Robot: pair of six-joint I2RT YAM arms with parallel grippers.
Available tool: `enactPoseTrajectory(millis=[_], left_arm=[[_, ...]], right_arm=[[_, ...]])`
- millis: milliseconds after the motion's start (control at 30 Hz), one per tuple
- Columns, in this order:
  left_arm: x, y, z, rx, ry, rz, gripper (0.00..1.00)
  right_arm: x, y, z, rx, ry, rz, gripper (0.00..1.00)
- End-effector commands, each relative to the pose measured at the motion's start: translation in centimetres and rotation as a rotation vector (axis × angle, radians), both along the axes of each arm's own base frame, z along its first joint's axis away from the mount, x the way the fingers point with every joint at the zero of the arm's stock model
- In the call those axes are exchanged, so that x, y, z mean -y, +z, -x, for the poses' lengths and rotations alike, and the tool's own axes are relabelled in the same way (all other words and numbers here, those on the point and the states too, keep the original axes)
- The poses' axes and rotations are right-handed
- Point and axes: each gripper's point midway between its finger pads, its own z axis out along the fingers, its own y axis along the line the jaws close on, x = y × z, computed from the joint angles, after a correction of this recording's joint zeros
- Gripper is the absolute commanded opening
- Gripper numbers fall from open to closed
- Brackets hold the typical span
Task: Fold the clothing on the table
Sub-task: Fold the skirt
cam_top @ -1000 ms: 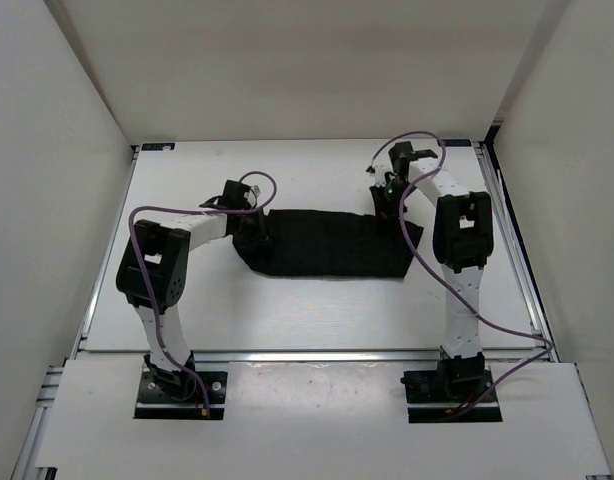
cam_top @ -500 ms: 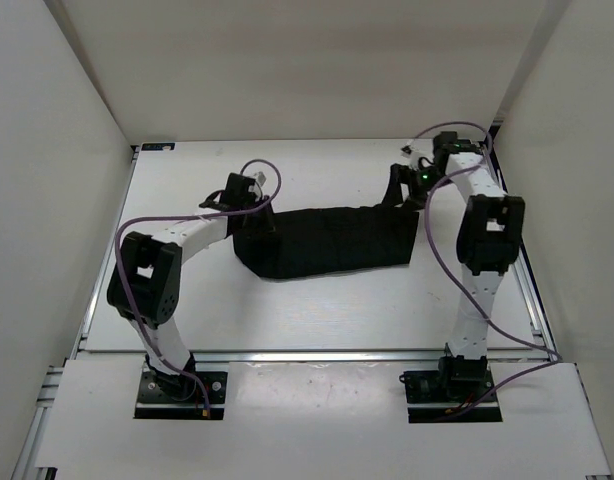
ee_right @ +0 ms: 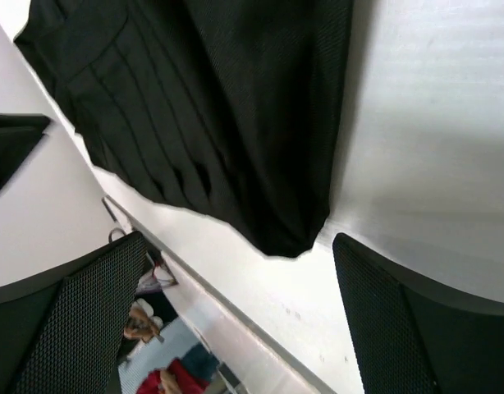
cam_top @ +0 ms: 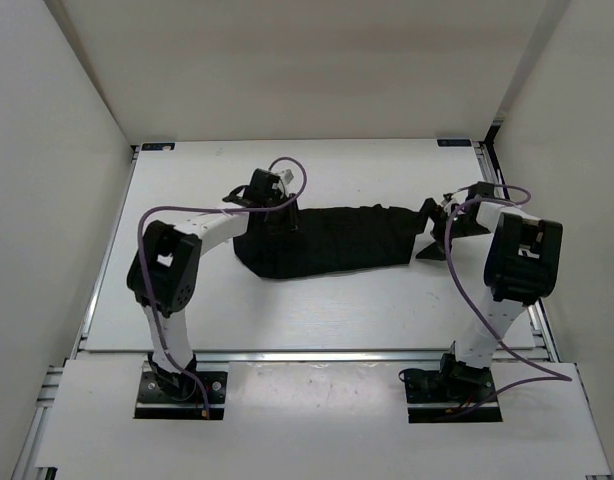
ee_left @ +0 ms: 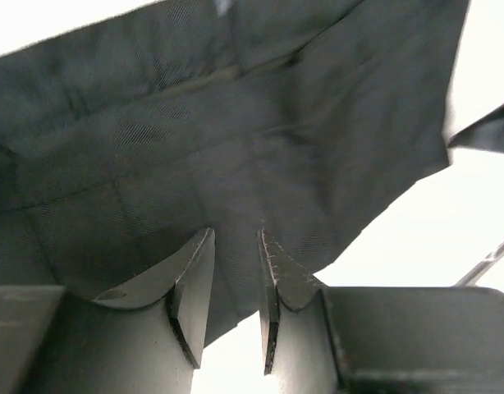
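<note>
The white table (cam_top: 317,305) carries the creased black clothing (cam_top: 327,240); it lies lengthwise across the table's middle.

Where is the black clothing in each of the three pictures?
Top camera: the clothing lies across the middle of the table.
Left wrist camera: the clothing fills the top and left of the picture.
Right wrist camera: the clothing covers the top, mostly left of the middle.
Shared landmark: the white table beside the cloth's edge shows in all three.
</note>
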Motion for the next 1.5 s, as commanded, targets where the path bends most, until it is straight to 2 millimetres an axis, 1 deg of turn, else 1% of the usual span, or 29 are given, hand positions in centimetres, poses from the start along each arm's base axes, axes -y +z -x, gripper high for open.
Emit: enactPoseTrajectory(millis=[0,167,200,300,333,433,467,533,633,667,700,733,800,833,867,933,967,1033,1100,1133,1167,1233,1267,1300,1333,1367,1400,1433,1467], left_arm=[[1.0,-1.4,0.5,-0.060,-0.056,-0.004,0.38],[1.6,-3.4,0.0,-0.110,-0.081,-0.033,0.37],[1.6,-4.0,0.0,-0.124,-0.081,-0.032,0.38],[2.1,-4.5,-0.2,-0.141,-0.089,-0.028,0.37],[2.1,-4.9,-0.3,-0.146,-0.088,-0.037,0.36],[2.0,-5.5,-0.3,-0.160,-0.085,-0.050,0.37],[2.2,-5.7,0.2,-0.175,-0.093,-0.051,0.37],[2.3,-5.8,0.1,-0.177,-0.091,-0.050,0.36],[2.2,-6.0,-0.2,-0.178,-0.086,-0.058,0.36],[2.3,-5.9,-0.4,-0.174,-0.084,-0.061,0.36],[2.3,-6.0,-0.4,-0.180,-0.083,-0.061,0.36],[2.4,-6.1,-0.5,-0.181,-0.082,-0.064,0.35],[2.6,-6.0,-0.5,-0.186,-0.089,-0.057,0.36],[2.5,-6.0,-0.6,-0.181,-0.083,-0.063,0.36],[2.5,-5.9,-0.7,-0.178,-0.085,-0.066,0.36],[2.6,-5.8,-0.5,-0.181,-0.090,-0.065,0.36],[2.6,-6.0,-0.6,-0.184,-0.087,-0.065,0.35],[2.7,-5.9,-0.6,-0.178,-0.092,-0.065,0.35],[2.4,-4.9,-0.8,-0.148,-0.092,-0.068,0.34],[2.2,-3.8,-1.1,-0.115,-0.087,-0.059,0.34],[2.0,-3.4,-1.3,-0.099,-0.080,-0.059,0.34],[1.0,-1.6,-1.4,-0.048,-0.052,-0.054,0.35],[0.0,-1.8,-1.3,-0.048,-0.036,-0.055,0.34],[-0.6,-0.2,-1.5,-0.010,-0.013,-0.050,0.34],[-1.4,0.4,-1.2,0.015,0.008,-0.058,0.34],[-2.5,0.2,-1.0,0.030,0.036,-0.071,0.35],[-2.6,1.3,-0.6,0.056,0.039,-0.056,0.34],[-3.4,1.5,0.0,0.078,0.051,-0.062,0.36],[-4.1,0.4,0.9,0.050,0.068,-0.067,0.36]], right_arm=[[0.0,-0.9,-1.8,0.035,-0.056,0.026,0.99],[1.1,-3.7,-2.0,0.005,-0.067,0.108,0.99],[1.3,-3.7,-2.0,0.010,-0.064,0.120,0.99],[0.6,-4.4,-1.5,-0.013,-0.041,0.108,1.00],[0.7,-4.1,-1.9,0.004,-0.039,0.113,0.99],[-0.4,-4.7,-2.0,-0.004,-0.003,0.116,0.99],[-0.9,-4.9,-1.9,-0.009,0.011,0.106,0.99],[-1.6,-5.1,-2.5,-0.012,0.021,0.095,0.96],[-2.3,-5.0,-3.6,0.013,0.043,0.083,0.84],[-2.5,-4.9,-3.9,0.016,0.052,0.082,0.78],[-2.7,-5.3,-4.0,0.006,0.053,0.083,0.68],[-2.8,-5.3,-4.2,0.011,0.061,0.080,0.63],[-2.6,-5.2,-4.8,0.026,0.066,0.085,0.46],[-2.6,-5.2,-5.0,0.029,0.070,0.092,0.41],[-2.4,-5.5,-4.9,0.024,0.074,0.093,0.31],[-1.9,-5.3,-5.0,0.029,0.064,0.104,0.04],[-1.8,-4.8,-5.4,0.045,0.064,0.109,0.00],[-1.7,-4.1,-5.6,0.066,0.068,0.112,0.00],[-1.0,-3.2,-6.0,0.084,0.054,0.122,0.01],[-0.7,-3.0,-6.0,0.089,0.055,0.125,0.00],[-0.4,-2.0,-6.2,0.111,0.065,0.135,0.00],[0.4,-0.7,-6.7,0.146,0.072,0.156,0.00],[0.9,0.1,-7.0,0.171,0.083,0.172,0.00],[1.1,1.1,-7.1,0.188,0.105,0.187,0.00],[1.8,1.7,-7.4,0.206,0.116,0.198,0.00],[2.2,2.3,-7.4,0.213,0.116,0.205,0.00],[2.6,3.5,-7.9,0.248,0.135,0.221,0.01],[2.8,4.4,-8.2,0.262,0.143,0.233,0.00],[3.0,4.8,-8.4,0.285,0.164,0.253,0.00]])
